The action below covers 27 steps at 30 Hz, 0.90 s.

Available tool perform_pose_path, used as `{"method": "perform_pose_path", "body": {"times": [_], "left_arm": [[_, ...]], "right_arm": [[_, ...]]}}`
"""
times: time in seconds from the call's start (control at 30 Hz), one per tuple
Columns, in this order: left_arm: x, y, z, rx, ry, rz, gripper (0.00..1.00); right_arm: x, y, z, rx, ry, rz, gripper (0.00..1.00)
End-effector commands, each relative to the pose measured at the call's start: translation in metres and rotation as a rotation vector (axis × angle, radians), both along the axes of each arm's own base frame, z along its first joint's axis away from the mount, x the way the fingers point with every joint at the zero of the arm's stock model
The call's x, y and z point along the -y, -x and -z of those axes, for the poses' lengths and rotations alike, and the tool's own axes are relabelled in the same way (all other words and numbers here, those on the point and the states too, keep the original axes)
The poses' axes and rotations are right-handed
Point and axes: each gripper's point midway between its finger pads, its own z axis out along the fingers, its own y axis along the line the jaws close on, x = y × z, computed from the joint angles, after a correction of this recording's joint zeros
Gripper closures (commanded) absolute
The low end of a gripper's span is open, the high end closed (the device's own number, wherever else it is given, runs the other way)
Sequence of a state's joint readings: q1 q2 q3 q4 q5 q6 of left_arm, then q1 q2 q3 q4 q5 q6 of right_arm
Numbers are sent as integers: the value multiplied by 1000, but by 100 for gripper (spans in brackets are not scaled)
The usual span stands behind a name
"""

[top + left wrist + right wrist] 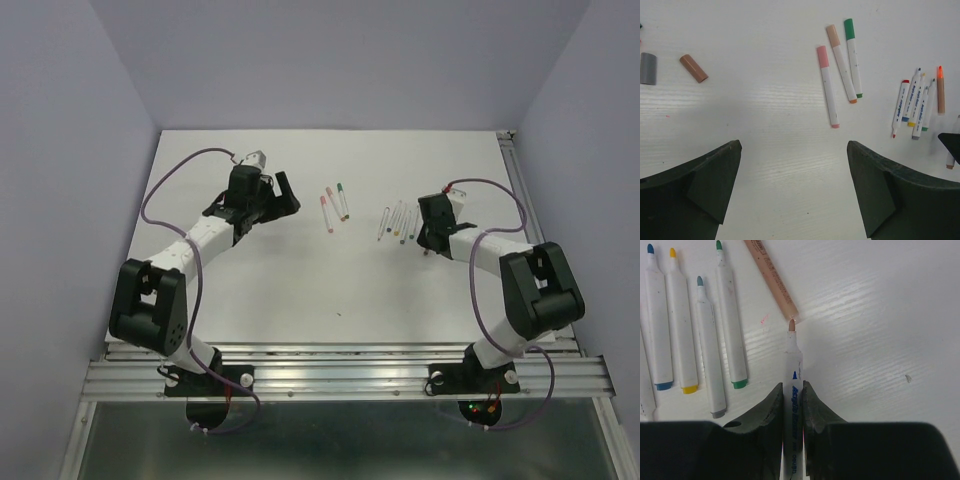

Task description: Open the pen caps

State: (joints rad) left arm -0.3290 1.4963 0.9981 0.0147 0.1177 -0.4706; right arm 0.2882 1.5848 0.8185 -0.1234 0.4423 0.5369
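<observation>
- Lying near the middle of the table (330, 290), a little toward its far edge, three pens (843, 70) have their caps on: a pink cap (822, 56), a tan cap (833, 35) and a green cap (849, 29).
- They lie side by side, long axes running roughly far-to-near with a slight slant, capped ends toward the far edge.
- The left gripper (794, 150) is spread wide and holds nothing. The capped pens lie to its right, toward the table's centre, and it looks the nearer arm.
- The right gripper (791, 386), nearer the right edge, is clamped on the white barrel of an uncapped pen (791, 360), whose brown tip (792, 325) points out beyond the fingers, just beside a row of uncapped pens (679, 325).
- A grey cap (648, 68) and a brown cap (693, 68) lie loose, well apart from the capped pens.
- The next grasp likely needs jaws closing across a barrel, with the cap pulled along its axis.
</observation>
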Motion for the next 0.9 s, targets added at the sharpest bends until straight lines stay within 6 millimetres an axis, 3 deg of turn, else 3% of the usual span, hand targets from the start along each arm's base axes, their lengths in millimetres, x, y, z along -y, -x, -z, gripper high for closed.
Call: {"method": "perform_pose_path", "body": {"times": [0.0,0.33,0.43,0.57,0.63,0.67,0.7,0.73,0.77,0.87], "left_arm": [[13,-9,-8,29,25,26,1],[16,-12,-9,28,22,24,1],[16,-11,-6,20,17,24,1],[15,-11,-9,23,14,24,1],[14,-10,-9,26,11,22,1],[13,-10,-11,30,9,20,1],[11,-9,-11,31,5,14,1],[10,-8,-10,28,2,12,1],[10,-7,-9,27,-2,14,1],[7,-3,-9,28,-7,9,1]], "right_arm": [[-4,-23,-18,47,-2,-26,82],[-10,-26,-14,28,-23,-65,67],[-14,-26,-20,39,-44,-80,66],[-23,-24,-31,54,-86,-122,56],[-27,-21,-41,67,-104,-148,45],[-28,-21,-46,75,-110,-152,25],[-32,-19,-55,90,-128,-171,16],[-32,-18,-54,86,-123,-175,16],[-39,-17,-62,100,-149,-208,1],[-48,-13,-76,141,-163,-239,0]]}}
